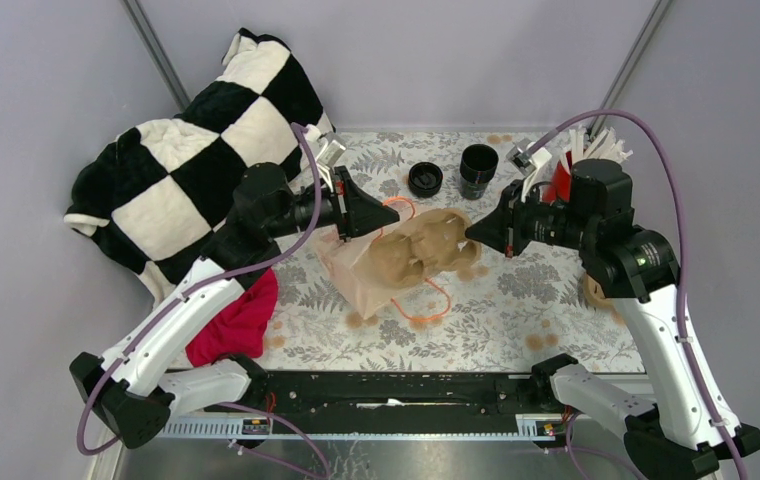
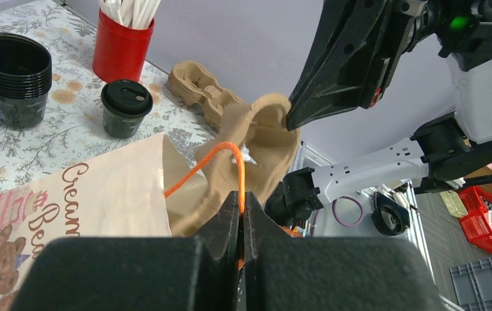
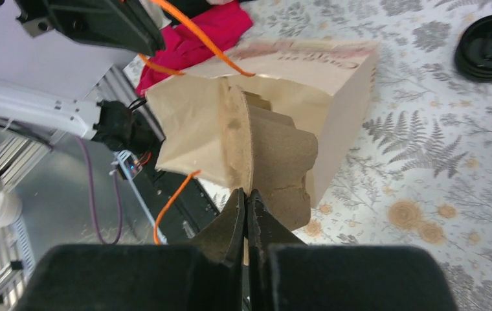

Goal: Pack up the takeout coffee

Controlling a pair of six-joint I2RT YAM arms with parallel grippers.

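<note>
Left gripper [image 2: 241, 201] is clamped on the bag's orange handle [image 2: 198, 165]. Right gripper [image 3: 246, 197] is pinched tight on the carrier [image 3: 276, 155] edge. The carrier sits half inside the bag [image 1: 356, 275] at table centre and fills its mouth. Coffee [image 2: 125, 107] stands upright and lidded at far right, outside the bag, near the cup stack [image 2: 13, 78] and red cup [image 2: 122, 48]. Spare carrier [image 2: 195, 84] is just beside it. Lid stack [image 1: 425, 178] far centre. Blanket [image 1: 196, 150] and red cloth [image 1: 241, 320] left.

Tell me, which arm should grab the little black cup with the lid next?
Probably the right: the small black lidded cup stands by the red cup on that arm's side. The left gripper pinches the brown paper bag's orange handle; the right gripper must still push the cardboard cup carrier further in.
</note>
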